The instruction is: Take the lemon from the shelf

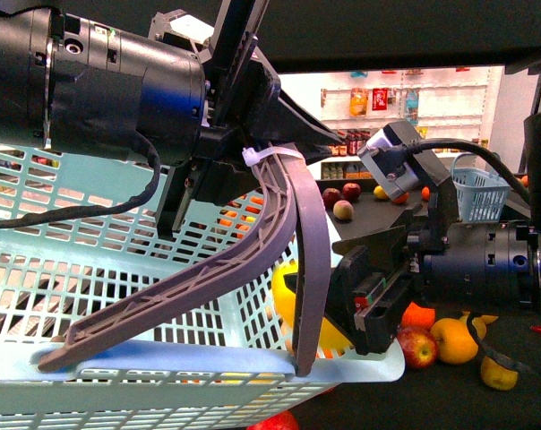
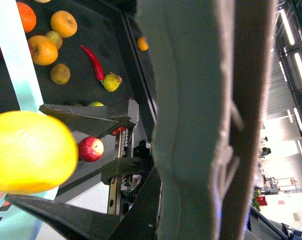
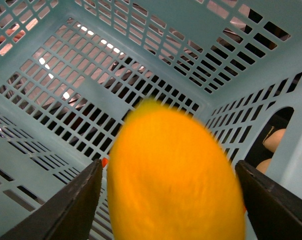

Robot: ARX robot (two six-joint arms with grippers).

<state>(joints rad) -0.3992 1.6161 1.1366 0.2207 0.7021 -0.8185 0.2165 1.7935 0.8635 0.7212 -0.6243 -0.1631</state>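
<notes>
A yellow lemon (image 3: 176,175) shows blurred between the two fingers of my right gripper (image 3: 168,170), which is closed on the fruit, with a finger against each side. Below it is the inside of the light blue basket (image 3: 66,60). In the front view the right gripper (image 1: 378,296) reaches over the basket's rim (image 1: 369,363), and the lemon (image 1: 284,287) shows behind the grey basket handle (image 1: 279,224). My left gripper (image 1: 253,161) is shut on that handle. The black shelf (image 1: 485,394) lies behind. The handle (image 2: 201,120) fills the left wrist view beside the lemon (image 2: 31,152).
Apples (image 1: 417,348), oranges (image 2: 63,22) and other fruit lie loose on the shelf (image 2: 91,30), with a red chili (image 2: 93,60) among them. A small blue basket (image 1: 479,193) stands at the back right. White shelves of goods (image 1: 405,98) line the far wall.
</notes>
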